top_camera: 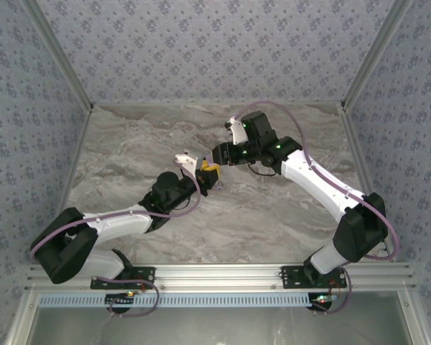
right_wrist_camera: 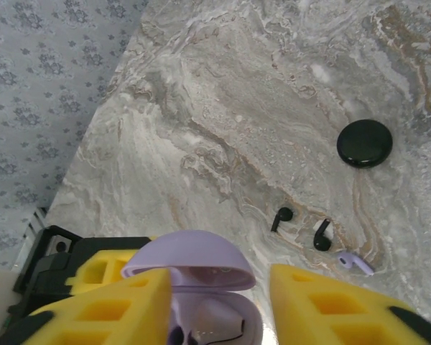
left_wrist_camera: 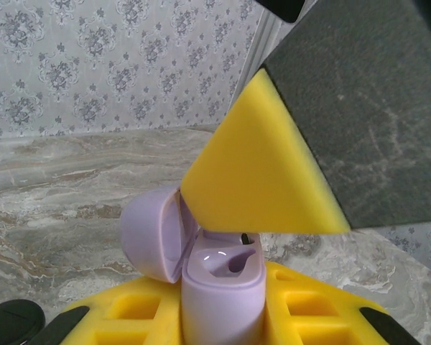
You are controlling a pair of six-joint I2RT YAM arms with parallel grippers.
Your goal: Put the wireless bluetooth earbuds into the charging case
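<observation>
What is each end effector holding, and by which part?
The left end effector grips the open lilac charging case by its lower body. The right end effector stands open around the case's top, gripping nothing.

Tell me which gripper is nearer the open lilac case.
Left gripper. Its fingers clamp the lilac case; the right gripper hovers above it, fingers open astride the lid.

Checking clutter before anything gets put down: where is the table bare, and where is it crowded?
Bare marble stretches from the black earbuds to the patterned wall in the right wrist view; from above, another free strip lies ahead of the arm bases. Crowded: the black case, black earbuds and lilac earbud sit close together, near the lilac case.
</observation>
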